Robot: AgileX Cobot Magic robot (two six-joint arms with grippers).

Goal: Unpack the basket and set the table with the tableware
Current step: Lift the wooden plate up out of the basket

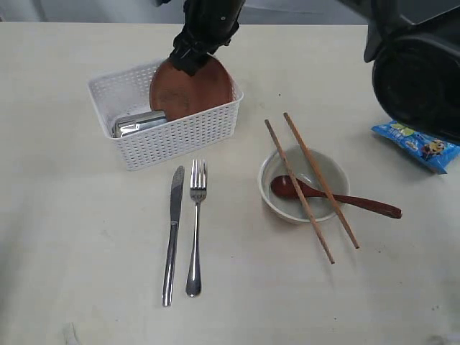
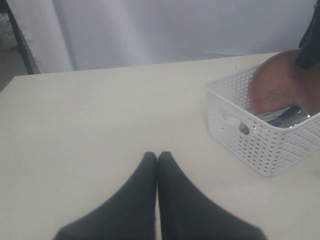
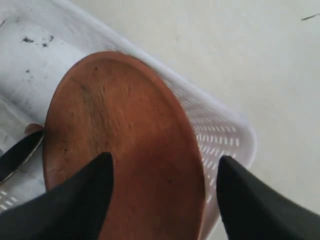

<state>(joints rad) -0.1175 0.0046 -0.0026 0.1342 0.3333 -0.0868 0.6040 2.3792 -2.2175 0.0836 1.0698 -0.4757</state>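
Far left, outside the exterior frame and caught only by its own wrist camera: left gripper (image 2: pixel 157 165), fingers pressed together on nothing, well above bare table (image 1: pixel 79 244), well apart from the white basket at the right of that frame.

Upper left of the exterior frame: basket (image 1: pixel 169 140), not yet emptied. Inside, toward its left end, a steel cup (image 1: pixel 140 123), seemingly lying on its side. Just beside it, a brown plate (image 1: pixel 192 90), tilted up on edge, leaning toward the right end and poking above the rim.

At the plate's top edge: right gripper (image 3: pixel 165 167), reaching in from the upper middle, fingers spread wide over the plate's face, not clamped on it as far as can be told.

Lower middle, below the basket: knife (image 1: pixel 172 237) and fork (image 1: pixel 195 230), parallel, just beside each other, already set out.

Right of centre: bowl (image 1: pixel 332 172), out on the table. In it, a wooden spoon (image 1: pixel 284 187), handle over the rim toward the lower right. Across the rim, two chopsticks (image 1: pixel 346 226).

Right edge: blue snack bag (image 1: pixel 415 145), no part of the setting.

By judgement: most pieces placed, plate and cup left. Plate probably the step in hand, cup after.
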